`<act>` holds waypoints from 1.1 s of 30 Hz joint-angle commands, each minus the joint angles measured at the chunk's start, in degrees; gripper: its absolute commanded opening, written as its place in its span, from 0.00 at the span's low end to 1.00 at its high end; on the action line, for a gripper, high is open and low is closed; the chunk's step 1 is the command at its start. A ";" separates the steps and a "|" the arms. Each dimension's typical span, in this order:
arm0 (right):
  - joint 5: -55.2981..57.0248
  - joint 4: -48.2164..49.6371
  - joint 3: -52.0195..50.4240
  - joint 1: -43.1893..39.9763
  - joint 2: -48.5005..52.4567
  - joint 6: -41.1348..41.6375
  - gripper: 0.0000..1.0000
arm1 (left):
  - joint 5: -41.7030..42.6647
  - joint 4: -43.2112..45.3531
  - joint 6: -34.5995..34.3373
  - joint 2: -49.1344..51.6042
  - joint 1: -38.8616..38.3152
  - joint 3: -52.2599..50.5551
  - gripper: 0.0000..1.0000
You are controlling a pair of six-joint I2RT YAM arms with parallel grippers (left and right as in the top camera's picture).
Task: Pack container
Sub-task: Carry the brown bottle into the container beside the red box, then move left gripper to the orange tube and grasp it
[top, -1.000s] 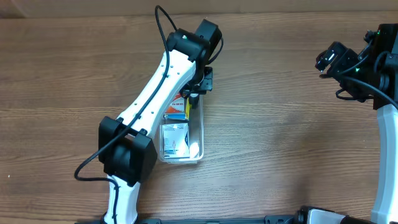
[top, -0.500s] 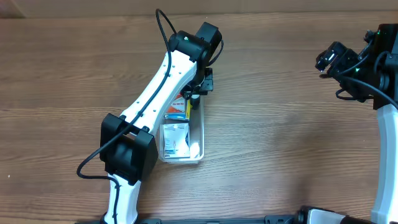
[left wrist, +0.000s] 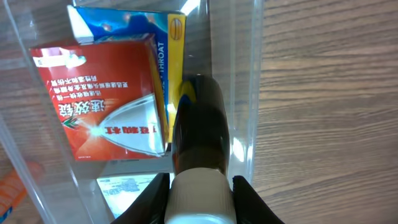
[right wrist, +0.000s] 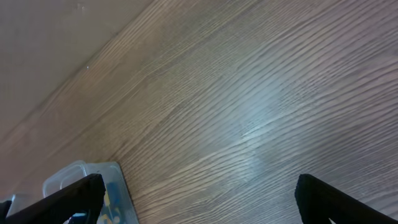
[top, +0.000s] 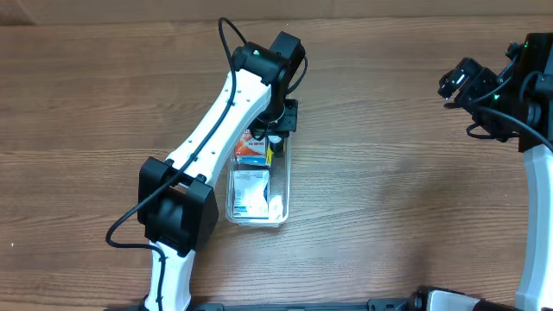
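My left hand point(top: 275, 131) was clenched on a dark bottle point(left wrist: 199, 130) near its pale cap, inside the clear container point(top: 282, 197), which sat on the desk point(top: 389, 173) beneath the left arm. Beside the bottle lay a red box point(left wrist: 102, 102) and a blue box point(left wrist: 121, 22) (a white packet point(top: 248, 192) lay further along). My right hand point(top: 456, 82) hung released, far off to the right.

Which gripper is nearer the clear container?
Left. The left gripper is at the container, holding a dark bottle inside its far end; the right gripper hangs well off to the right, above the table.
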 commanded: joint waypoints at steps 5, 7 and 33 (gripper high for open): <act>-0.52 0.24 0.13 -0.09 -0.35 -0.31 1.00 | -1.70 7.28 -0.81 -1.07 0.70 -8.55 0.29; -0.52 0.26 0.13 -0.09 -0.35 -0.31 1.00 | -1.90 8.81 -1.42 -1.07 0.92 -10.01 0.26; -0.52 0.26 0.13 -0.09 -0.35 -0.31 1.00 | -1.46 -17.35 6.95 -8.70 14.67 26.51 0.75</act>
